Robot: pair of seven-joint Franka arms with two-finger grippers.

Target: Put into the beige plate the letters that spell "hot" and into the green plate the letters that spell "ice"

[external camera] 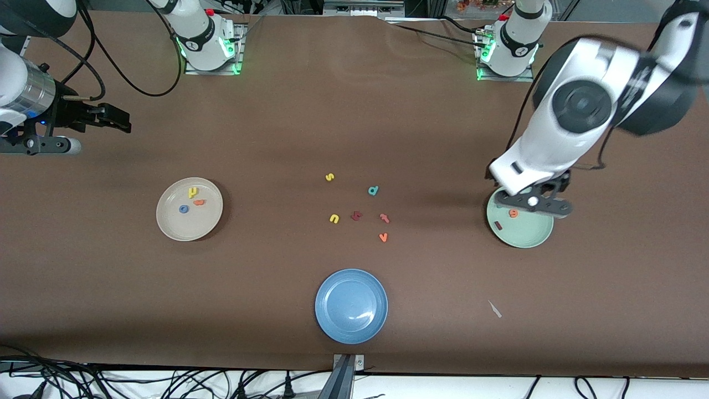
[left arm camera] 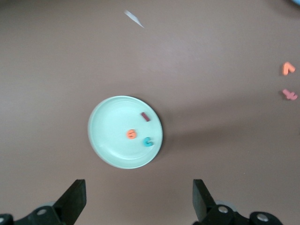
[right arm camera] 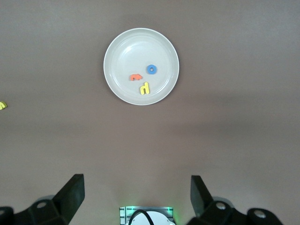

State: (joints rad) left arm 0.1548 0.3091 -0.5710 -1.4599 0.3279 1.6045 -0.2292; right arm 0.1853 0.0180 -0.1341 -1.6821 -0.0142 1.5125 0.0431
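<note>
The beige plate [external camera: 191,228] lies toward the right arm's end of the table. It holds the yellow h [external camera: 192,192], the orange t [external camera: 199,202] and the blue o [external camera: 183,209]. In the right wrist view the same plate [right arm camera: 124,49] shows the o [right arm camera: 151,69], t [right arm camera: 136,77] and h [right arm camera: 145,87]. The green plate [external camera: 530,234] holds the orange e [external camera: 513,213] and dark red i [external camera: 498,225]. The left wrist view shows this plate [left arm camera: 108,125] with the i [left arm camera: 146,116], e [left arm camera: 131,134] and teal c [left arm camera: 148,141]. My left gripper [external camera: 529,194] [left arm camera: 139,201] hangs open and empty over the plate's rim. My right gripper [external camera: 119,119] [right arm camera: 137,197] waits open and empty.
A blue plate [external camera: 351,306] lies nearest the front camera. In the table's middle lie loose letters: yellow s [external camera: 329,177], teal d [external camera: 373,190], yellow arch [external camera: 334,218], dark red angular letter [external camera: 356,215], reddish-orange t [external camera: 384,218], orange v [external camera: 383,237]. A white scrap [external camera: 494,308] lies near the green plate.
</note>
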